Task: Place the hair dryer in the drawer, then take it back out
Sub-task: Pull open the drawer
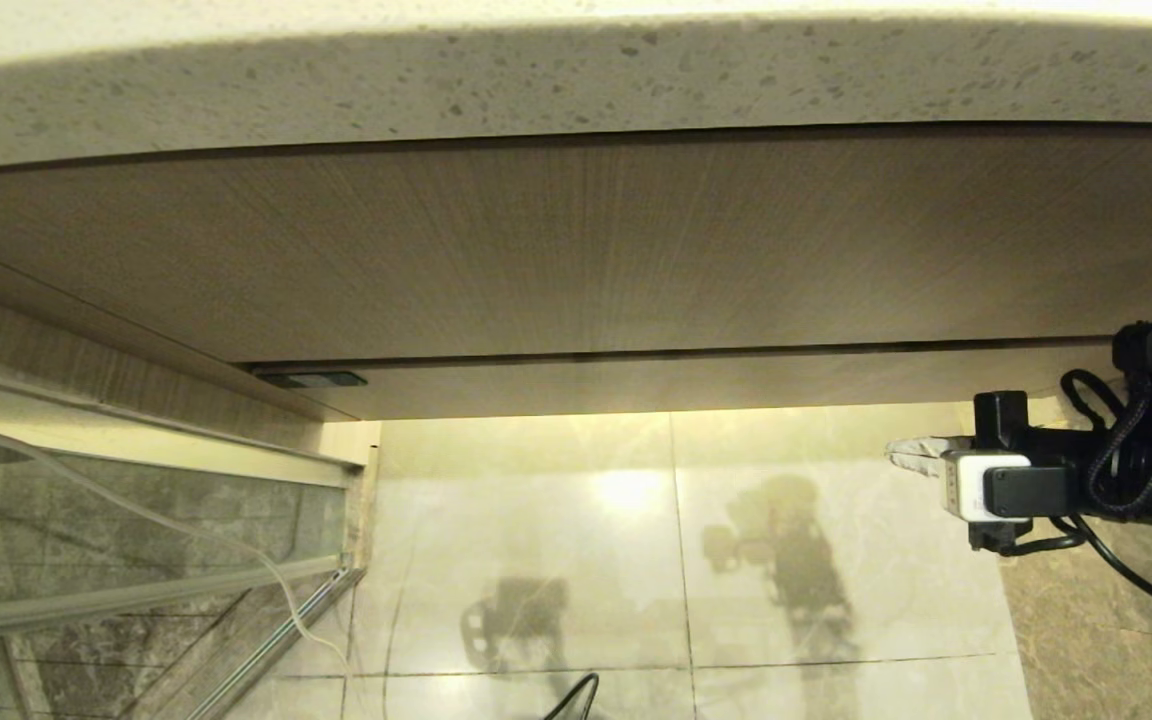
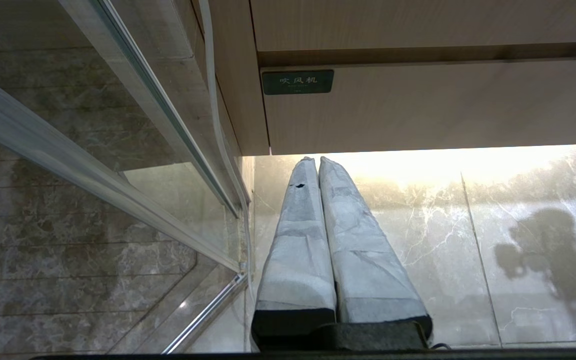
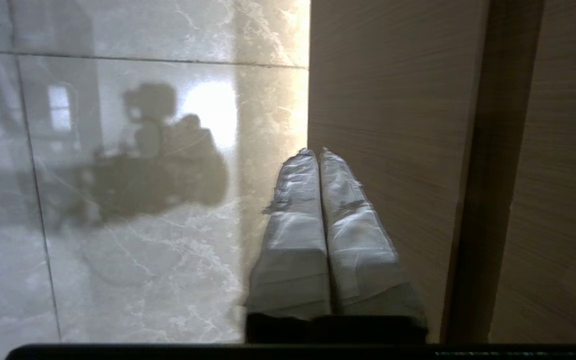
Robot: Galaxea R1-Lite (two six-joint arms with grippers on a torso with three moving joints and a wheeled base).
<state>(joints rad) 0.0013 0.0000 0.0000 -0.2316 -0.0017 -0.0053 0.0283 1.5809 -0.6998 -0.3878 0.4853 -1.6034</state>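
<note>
Right gripper (image 3: 318, 152), fingers (image 3: 293, 200) pressed together and holding nothing, hangs just beside the lower edge of the closed drawer (image 1: 696, 385), its tips level with the pale wood-grain front; left gripper (image 2: 315, 161), fingers likewise together and empty, idles below the drawer's left corner, the dark label (image 2: 297, 81) just beyond its tips; the hair dryer is in none of the views, so where it lies cannot be told; the marble floor (image 1: 636, 560) gleams beneath the vanity and its speckled tabletop (image 1: 536, 80). The drawer front shows no handle, and a wide shallow drawer likely slides stiffly if pulled off-centre; hooking fingers under its bottom lip looks the sensible hold; the dryer, when reached, should be light, smooth-shelled and slippery, best taken at the neck, minding the trailing cord.
</note>
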